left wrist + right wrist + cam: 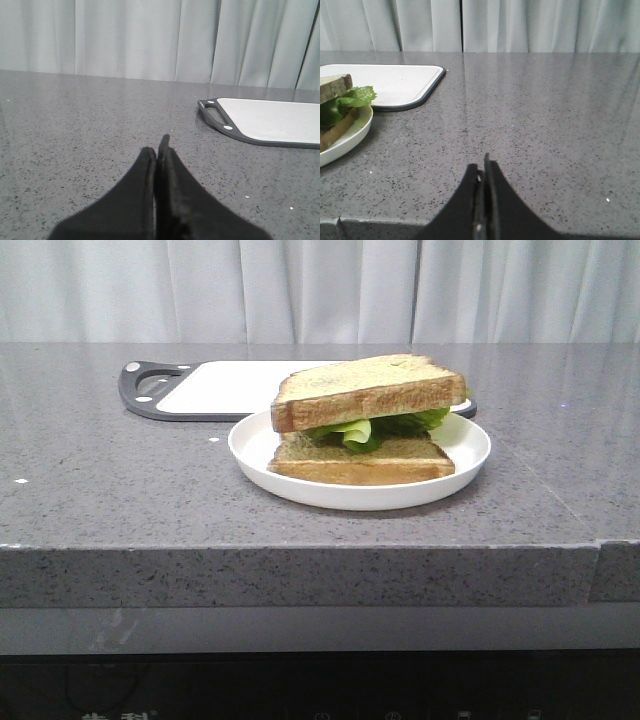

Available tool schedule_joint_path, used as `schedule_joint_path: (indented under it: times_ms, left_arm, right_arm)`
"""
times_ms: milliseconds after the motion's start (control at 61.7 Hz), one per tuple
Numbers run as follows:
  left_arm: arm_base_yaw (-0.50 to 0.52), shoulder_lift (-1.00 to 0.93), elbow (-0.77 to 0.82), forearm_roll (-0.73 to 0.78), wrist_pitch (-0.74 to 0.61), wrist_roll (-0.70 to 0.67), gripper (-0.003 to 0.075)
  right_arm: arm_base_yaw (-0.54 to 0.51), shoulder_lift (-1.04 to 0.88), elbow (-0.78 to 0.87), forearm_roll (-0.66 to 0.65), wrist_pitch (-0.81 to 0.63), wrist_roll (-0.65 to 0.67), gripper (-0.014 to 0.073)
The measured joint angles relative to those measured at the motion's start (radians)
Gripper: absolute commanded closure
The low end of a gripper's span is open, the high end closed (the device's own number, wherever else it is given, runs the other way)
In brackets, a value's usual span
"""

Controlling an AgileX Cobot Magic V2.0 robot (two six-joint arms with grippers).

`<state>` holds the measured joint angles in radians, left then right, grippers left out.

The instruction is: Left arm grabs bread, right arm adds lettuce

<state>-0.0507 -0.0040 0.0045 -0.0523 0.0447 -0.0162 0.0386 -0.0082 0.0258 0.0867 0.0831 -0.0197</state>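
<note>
Grey speckled worktop [120,480], pale curtains behind. Bread [368,388] stacked over lettuce [390,425] on plate [470,455]; apparently finished. Both jaws pressed together, holding nothing.

The front camera sits low at the grey speckled stone tabletop's [120,480] near edge, facing the curtain. Both wrist cameras hover just above the tabletop, facing likewise; all three share the white, black-rimmed cutting board [230,385] [270,120] [395,85].
</note>
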Motion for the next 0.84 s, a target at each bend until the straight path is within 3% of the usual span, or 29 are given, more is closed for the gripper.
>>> schedule_joint_path:
  times_ms: [842]
  left_arm:
    - [0.000, 0.000, 0.000, 0.000, 0.000, 0.000, 0.0741]
  right_arm:
    - [0.000, 0.000, 0.000, 0.000, -0.020, 0.000, 0.0711]
